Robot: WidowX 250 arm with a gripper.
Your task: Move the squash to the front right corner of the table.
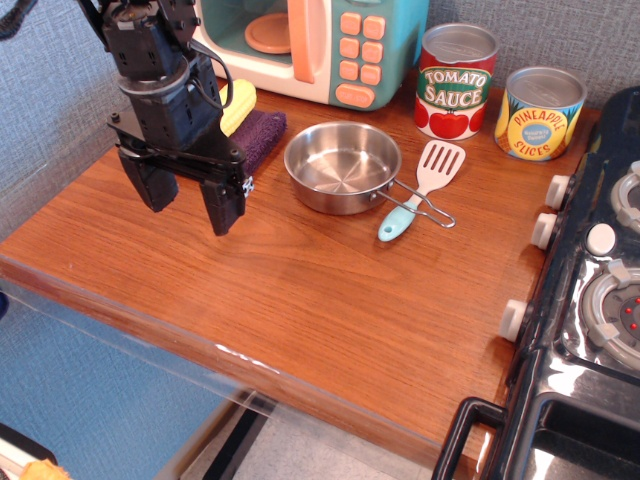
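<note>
Your squash (240, 103) lies in the upper left of the frame, only a yellow sliver of it showing behind the arm, resting on a purple cloth (262, 135) that sits on the counter (330, 290). The hand (187, 195) hangs just in front of and below it, its two dark fingers spread wide with nothing between them, tips above bare wood. To the right of the cloth you have a small steel pan (342, 167), nothing in it, its wire handle pointing toward the lower right. A spatula (422, 188) with a white slotted blade and teal grip lies under that handle, seemingly touching it. Behind the pan stands a toy microwave (310, 45) with its door closed and an orange plate (268, 33) inside. Right of it stand two closed cans, tomato sauce (455, 82) and pineapple slices (540, 112). A black toy stove (590, 300) fills the right edge.
</note>
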